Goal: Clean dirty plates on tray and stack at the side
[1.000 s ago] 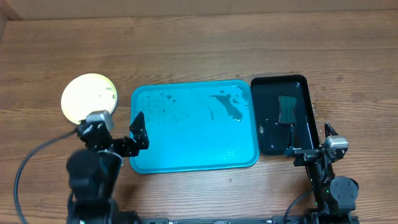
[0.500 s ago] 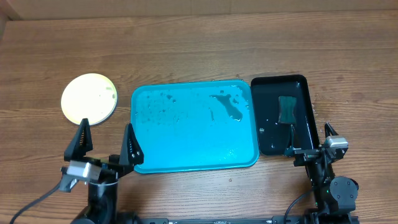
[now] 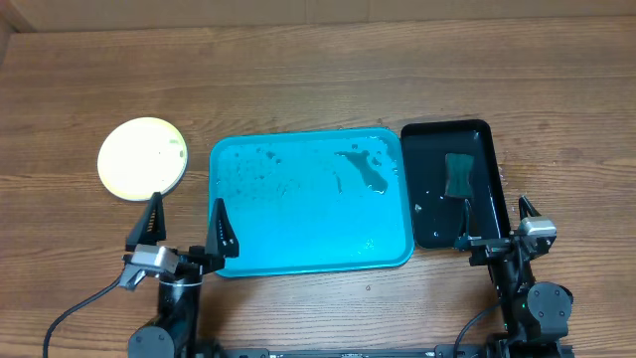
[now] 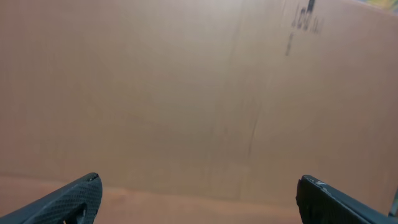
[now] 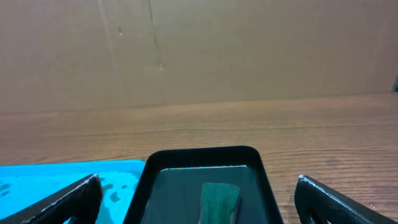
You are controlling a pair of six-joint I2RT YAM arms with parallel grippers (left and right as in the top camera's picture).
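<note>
A round yellow-green plate (image 3: 142,158) lies on the wood to the left of the tray, with a few small specks near its right rim. The teal-blue tray (image 3: 298,239) holds no plate, only water drops and a dark smear (image 3: 364,171); its corner also shows in the right wrist view (image 5: 56,177). My left gripper (image 3: 185,214) stands open at the tray's front-left corner, below the plate, holding nothing. Its wrist view shows only a cardboard wall between the fingertips (image 4: 84,194). My right gripper (image 3: 494,211) is open and empty near the black tray's front edge.
A glossy black tray (image 3: 485,139) sits right of the teal one with a green sponge (image 3: 458,175) in shallow water; both show in the right wrist view, the tray rim (image 5: 199,152) and sponge (image 5: 219,198). A cardboard wall (image 5: 199,50) backs the table.
My left arm has drawn back from beside the plate toward the table's front edge and turned to face the back wall, jaws still wide. The right arm has not moved.
</note>
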